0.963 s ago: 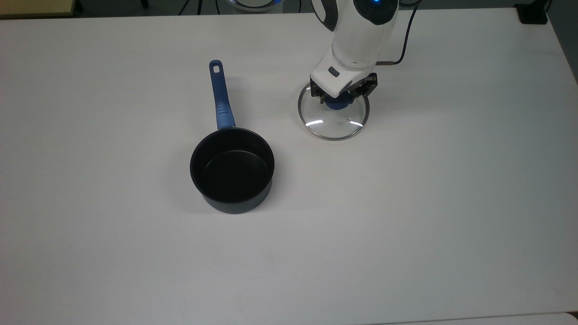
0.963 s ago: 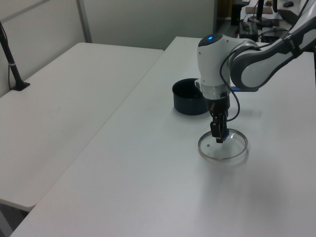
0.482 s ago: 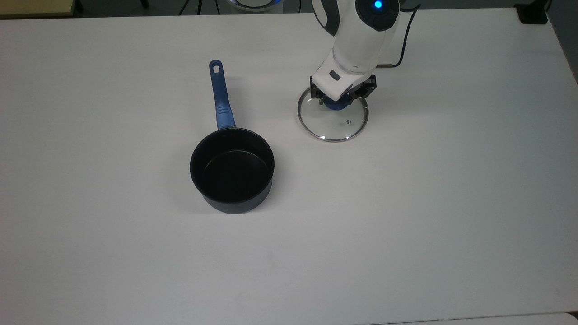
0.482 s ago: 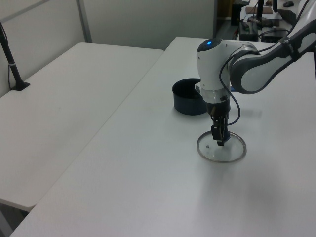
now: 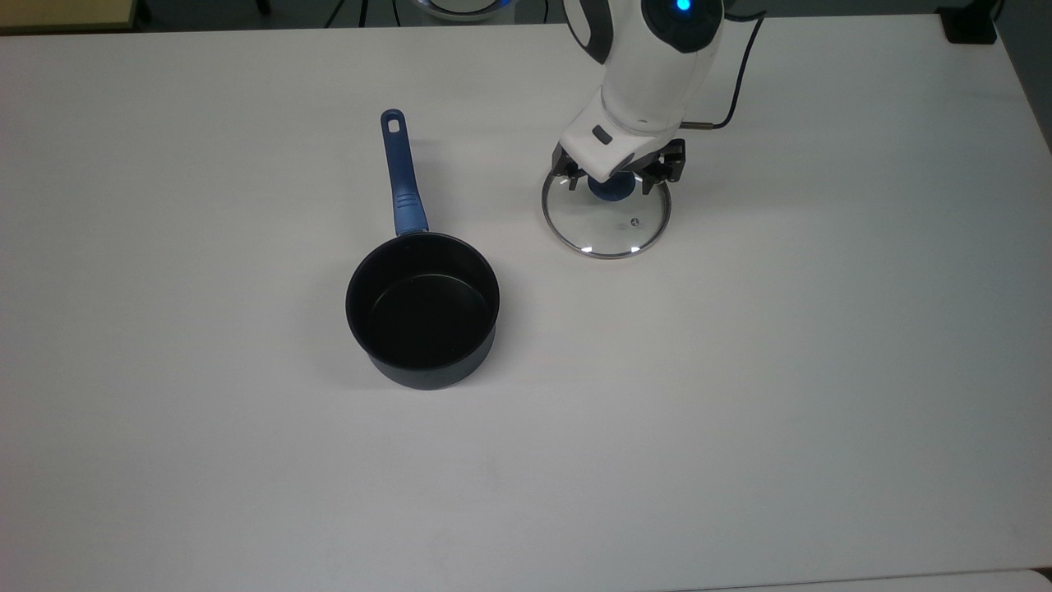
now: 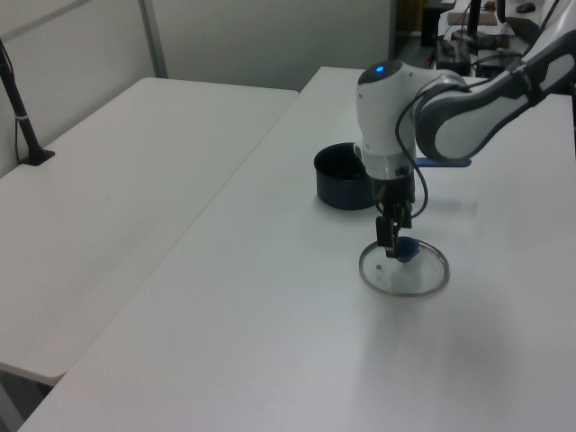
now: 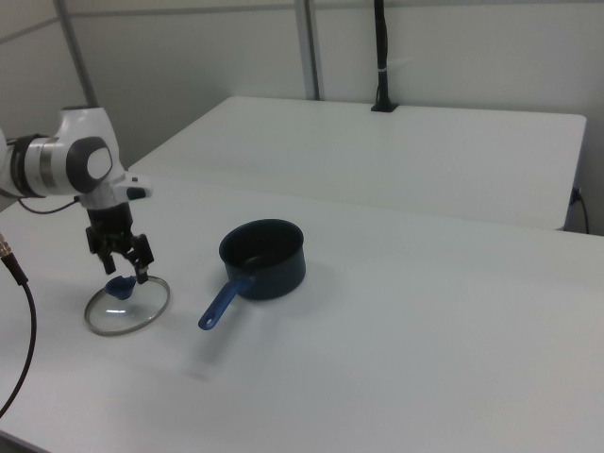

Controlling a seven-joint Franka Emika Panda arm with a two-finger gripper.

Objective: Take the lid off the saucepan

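The lid (image 5: 606,218) lies flat on the white counter (image 5: 740,370), near the far edge in the top view: a round disc of clear glass bound in a thin bright metal rim, with a small steam hole and a rounded blue knob (image 5: 610,188) at its centre. My fingers (image 7: 138,269), black and blocky under a smooth white wrist, hang just above that knob, spread apart on either side of it and gripping nothing; in the right view the knob sits right at their tips. The saucepan (image 5: 422,308) stands uncovered, well apart from the lid and nearer the counter's middle, toward the top view's left. It is a small round pan, matte dark navy outside and black inside. Its long straight blue handle (image 5: 400,177) runs toward the far edge in the top view and ends in a slot hole. The counter's surface is plain, smooth and pale, and a dark cable (image 5: 740,70) trails over it behind my arm.
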